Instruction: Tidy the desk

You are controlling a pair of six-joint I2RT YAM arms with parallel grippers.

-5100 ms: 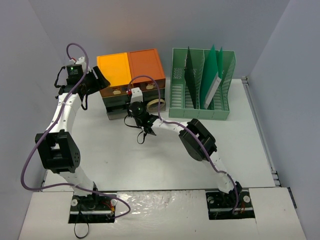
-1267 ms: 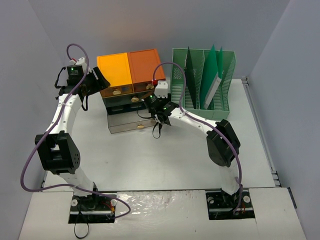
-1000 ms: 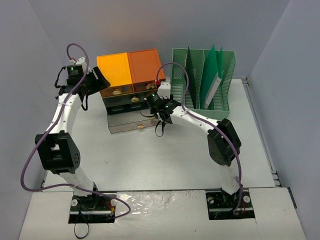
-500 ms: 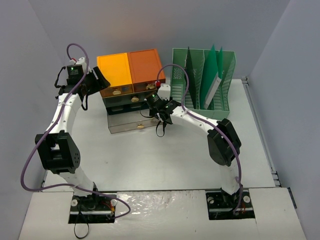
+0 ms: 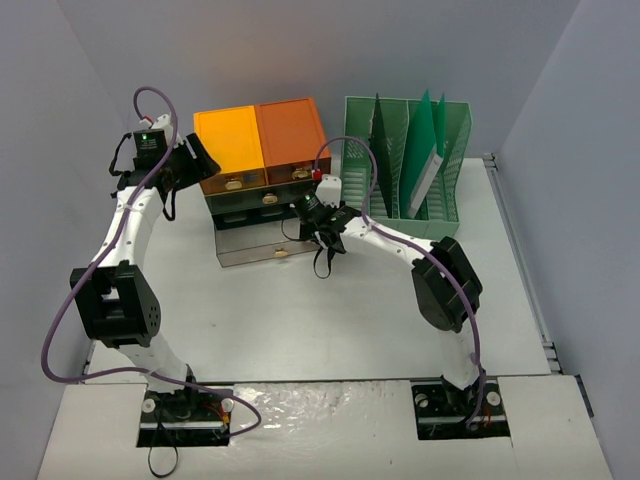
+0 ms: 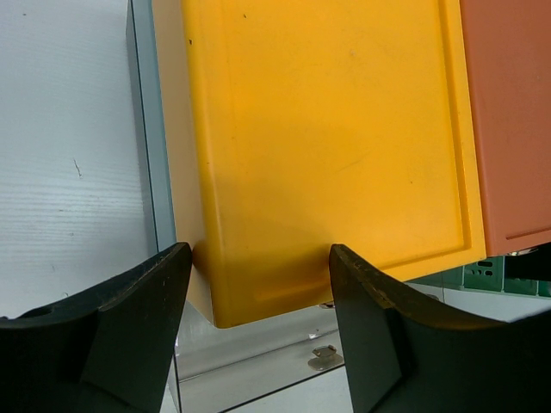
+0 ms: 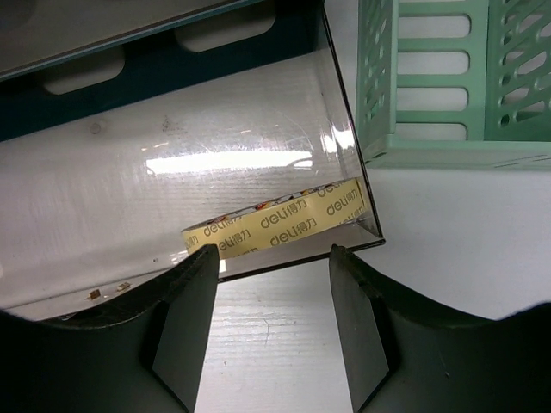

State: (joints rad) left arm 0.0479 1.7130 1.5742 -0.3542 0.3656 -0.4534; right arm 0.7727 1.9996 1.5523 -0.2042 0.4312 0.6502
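Grey walls box in the desk (image 5: pixel 300 320), a broad off-white top that carries everything and fills the floor of the cell. Toward its back, left of centre, stands the drawer unit (image 5: pixel 262 135), its lid half yellow and half orange. Just right of that unit, close beside it, stands the green slotted file rack (image 5: pixel 400 222) with upright folders in it.

From the near edge the left arm (image 5: pixel 130 230) rises along the unit's left side, and the right arm (image 5: pixel 400 245) bends in toward the unit's front right. At the bottom of the unit a clear drawer (image 5: pixel 250 248) sticks out forward over the desk.

Above the yellow half's front left corner hangs the left gripper (image 6: pixel 258 258), its jaws spread with nothing between them. Over the drawer's front edge, at the end nearest the rack, hovers the right gripper (image 7: pixel 274 262), also parted and empty.

Inside the drawer, against its front wall near that same corner, lies a roll of yellowish tape (image 7: pixel 275 222) with printing along its band.
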